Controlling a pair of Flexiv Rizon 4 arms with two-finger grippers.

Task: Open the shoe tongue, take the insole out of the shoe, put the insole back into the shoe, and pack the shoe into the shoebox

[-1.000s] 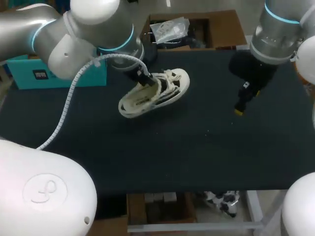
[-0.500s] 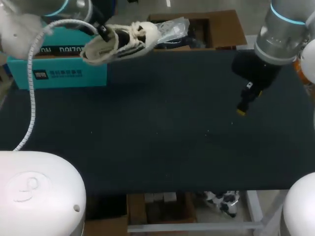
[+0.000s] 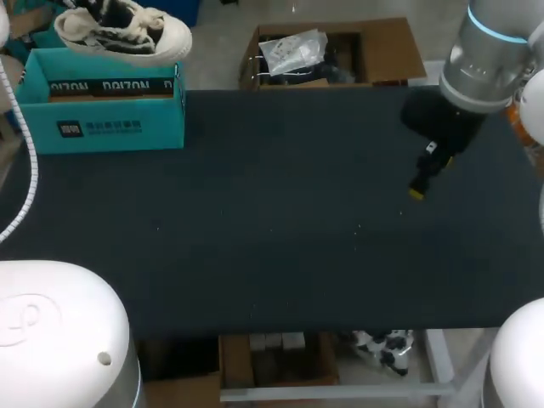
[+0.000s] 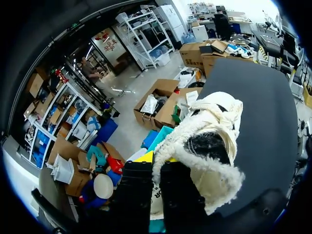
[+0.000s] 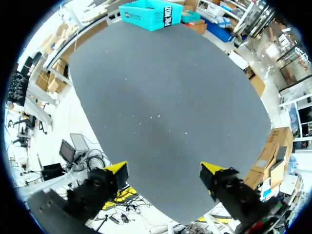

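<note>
Shoe (image 3: pixel 127 34) hangs lengthwise over the box (image 3: pixel 102 119), toe pointing right. Left jaws are clamped on its collar, right jaws spread wide.

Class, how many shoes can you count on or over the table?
1. The shoe, in the left gripper, is over the teal shoebox at the far left of the table. The box's inside is hidden, so another might lie there.

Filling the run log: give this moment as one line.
left end effector: gripping shoe above shoebox | right end effector: open above table
</note>
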